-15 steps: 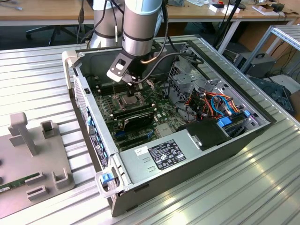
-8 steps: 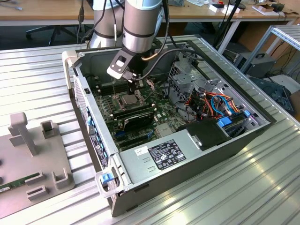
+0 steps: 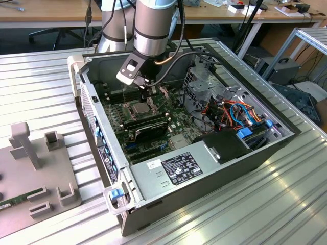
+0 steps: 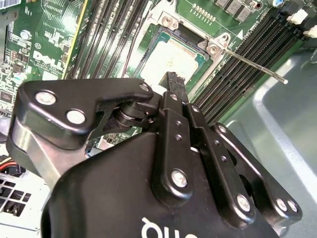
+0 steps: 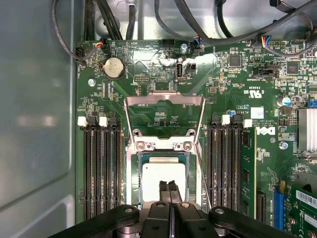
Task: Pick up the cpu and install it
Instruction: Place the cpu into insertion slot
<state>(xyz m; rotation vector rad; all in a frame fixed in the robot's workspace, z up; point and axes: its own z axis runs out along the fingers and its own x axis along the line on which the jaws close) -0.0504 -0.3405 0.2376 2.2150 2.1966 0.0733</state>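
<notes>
The cpu, a flat square chip with a pale silver face, lies in the socket on the green motherboard; it is also seen in the second wrist view and the exterior view. The socket's hinged metal frame stands swung open, and its thin lever sticks out to one side. My gripper hangs straight over the chip. Its two black fingertips are pressed together with nothing between them. Whether the tips touch the chip's face I cannot tell.
Rows of black memory slots flank the socket. The open computer case walls in the board, with a drive cage and coloured cables and a black shroud on the exterior view's right. A grey fixture sits outside on the left.
</notes>
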